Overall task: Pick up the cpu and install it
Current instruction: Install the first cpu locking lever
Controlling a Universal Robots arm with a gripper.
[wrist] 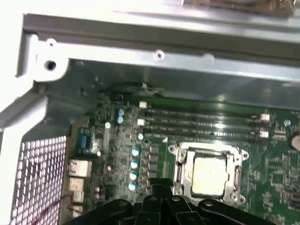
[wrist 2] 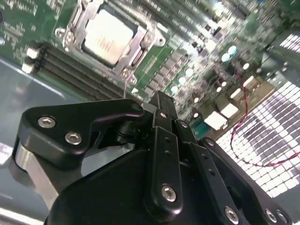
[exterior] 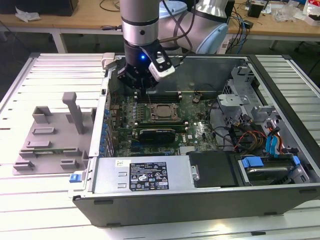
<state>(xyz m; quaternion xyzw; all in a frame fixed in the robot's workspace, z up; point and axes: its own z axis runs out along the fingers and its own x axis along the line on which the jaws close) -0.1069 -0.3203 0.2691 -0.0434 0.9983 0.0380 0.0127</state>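
**Gripper** [wrist 2: 161, 104]: closed, tips together, nothing between them. It hangs over the memory slots [wrist 2: 70, 70], just beside the socket and apart from the cpu [wrist 2: 107, 38].

**Cpu:** it lies flat in the socket with its silver top up and the metal socket frame [wrist 2: 140, 44] around its edges. Whether that frame is latched cannot be told.

**Probable hazards**
- A cpu that is slightly skewed in its seat could bend the contacts beneath it if pressed. The views do not confirm full seating.
- A closed gripper lowered here would meet the memory slots or the small parts of the motherboard [exterior: 200, 131], because the components stand close together around the socket.
- A sideways move at low height could strike the frame and shift the cpu.
- The near case wall [wrist: 154, 70] and the loose cables [exterior: 250, 137] at the exterior view's right leave little margin for a wide swing of the arm.

**Surface:** the computer case [exterior: 150, 197] lies open on its side on a white slatted table [exterior: 30, 200]. A grey tray [exterior: 47, 137] sits on the same table at the exterior view's left, well apart from the gripper.

**Room:** wooden benches [exterior: 75, 20] stand behind the table, carrying cables and small items.
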